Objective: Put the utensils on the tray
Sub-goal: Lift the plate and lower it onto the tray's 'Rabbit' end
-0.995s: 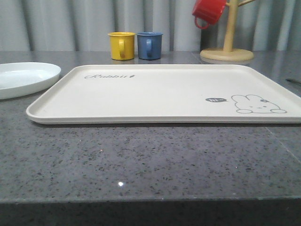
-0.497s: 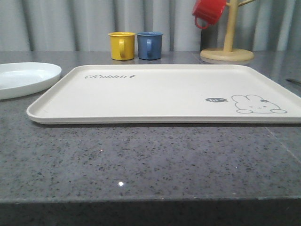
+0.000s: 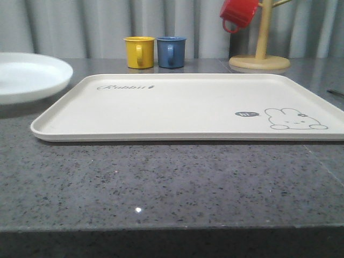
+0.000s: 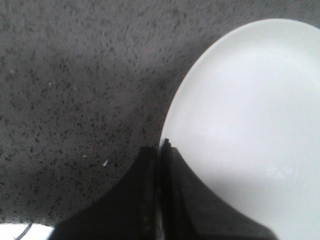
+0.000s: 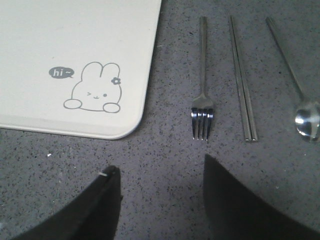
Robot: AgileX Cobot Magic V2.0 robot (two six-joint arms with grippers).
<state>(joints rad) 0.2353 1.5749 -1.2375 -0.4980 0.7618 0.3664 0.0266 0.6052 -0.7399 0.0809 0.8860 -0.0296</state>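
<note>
Left gripper (image 4: 159, 150) pinching white plate (image 4: 250, 120)

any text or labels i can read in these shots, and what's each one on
"hi~" in a small dark speech bubble beside the rabbit drawing, printed on the cream tray.
Cursive lettering near the tray's far left corner in the front view, apparently "Rabbit", though too slanted and small to be sure.
No text is legible on the white plate, yellow mug, blue mug or red mug.

yellow mug (image 3: 138, 51), blue mug (image 3: 171, 51), red mug (image 3: 238, 13)
</note>
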